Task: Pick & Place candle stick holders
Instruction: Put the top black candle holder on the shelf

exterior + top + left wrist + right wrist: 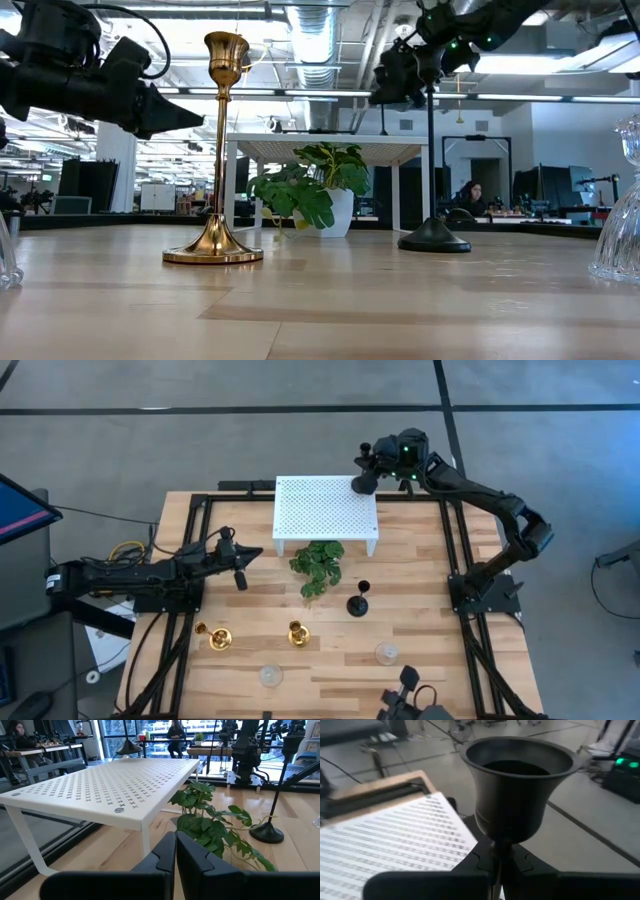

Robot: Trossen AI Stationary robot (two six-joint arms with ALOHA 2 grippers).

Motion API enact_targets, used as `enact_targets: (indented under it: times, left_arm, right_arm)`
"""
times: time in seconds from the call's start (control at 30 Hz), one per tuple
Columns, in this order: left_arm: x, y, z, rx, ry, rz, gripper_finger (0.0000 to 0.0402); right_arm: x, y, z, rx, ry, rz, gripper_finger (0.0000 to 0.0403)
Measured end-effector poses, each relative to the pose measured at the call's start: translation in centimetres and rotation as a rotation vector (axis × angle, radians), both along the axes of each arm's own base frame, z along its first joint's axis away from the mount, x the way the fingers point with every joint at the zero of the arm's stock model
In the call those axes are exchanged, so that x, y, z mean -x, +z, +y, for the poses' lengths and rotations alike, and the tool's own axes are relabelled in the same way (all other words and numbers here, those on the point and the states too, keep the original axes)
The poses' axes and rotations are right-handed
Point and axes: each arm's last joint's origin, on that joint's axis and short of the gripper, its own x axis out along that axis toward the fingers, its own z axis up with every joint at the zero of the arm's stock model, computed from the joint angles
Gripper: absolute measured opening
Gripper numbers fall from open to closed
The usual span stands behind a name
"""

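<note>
My right gripper (362,482) is over the far right corner of the white perforated stand (326,510), shut on a black candle stick holder (517,780). Its cup shows in the right wrist view. My left gripper (241,563) is shut and empty, above the table left of the plant. A tall black holder (358,601) stands on its round base right of the plant. Two gold holders (220,638) (298,632) and two clear glass holders (270,676) (386,653) stand near the front edge. My right gripper pinches the black holder's thin stem (498,846) just under the cup, between its two fingers. The cup stands upright above the fingers, its mouth up. The fingers hide the stem's lower part and the base, so I cannot tell whether the base rests on the stand.
The green leafy plant (318,565) in a white pot stands just in front of the stand. The stand rests on legs at the table's far middle. A black frame runs along both table sides. People sit in the room beyond the table.
</note>
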Motion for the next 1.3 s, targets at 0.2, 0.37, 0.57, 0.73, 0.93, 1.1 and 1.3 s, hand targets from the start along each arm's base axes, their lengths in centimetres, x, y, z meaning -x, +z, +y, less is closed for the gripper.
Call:
enact_targets:
  times: [0.2,0.37,0.57,0.73,0.93,1.1,1.3]
  left_arm:
    - [0.0,0.1,0.0,-0.001,0.0,-0.005,0.0014]
    - [0.0,0.1,0.0,-0.002,0.0,-0.007,0.0014]
    - [0.0,0.1,0.0,-0.003,0.0,-0.013,0.0014]
    - [0.0,0.1,0.0,-0.003,0.0,-0.014,0.0014]
    - [0.0,0.1,0.0,-0.004,0.0,-0.014,0.0014]
    - [0.0,0.1,0.0,-0.003,0.0,-0.015,0.0014]
    - [0.0,0.1,0.0,-0.004,0.0,-0.015,0.0014]
  right_arm:
    - [-0.2,0.2,0.1,0.0,0.031,-0.024,0.0]
    - [-0.1,-0.1,0.2,-0.025,0.031,-0.011,0.0]
    - [-0.6,-0.1,0.8,-0.032,0.052,-0.005,0.0]
    - [-1.1,-0.1,1.4,-0.024,0.075,-0.007,0.0]
    - [-2.4,-1.8,0.6,-0.022,0.064,0.012,0.0]
    - [-3.4,-2.8,-0.1,-0.006,0.07,-0.01,0.0]
    - [-2.9,-2.2,-0.1,0.012,0.06,-0.016,0.0]
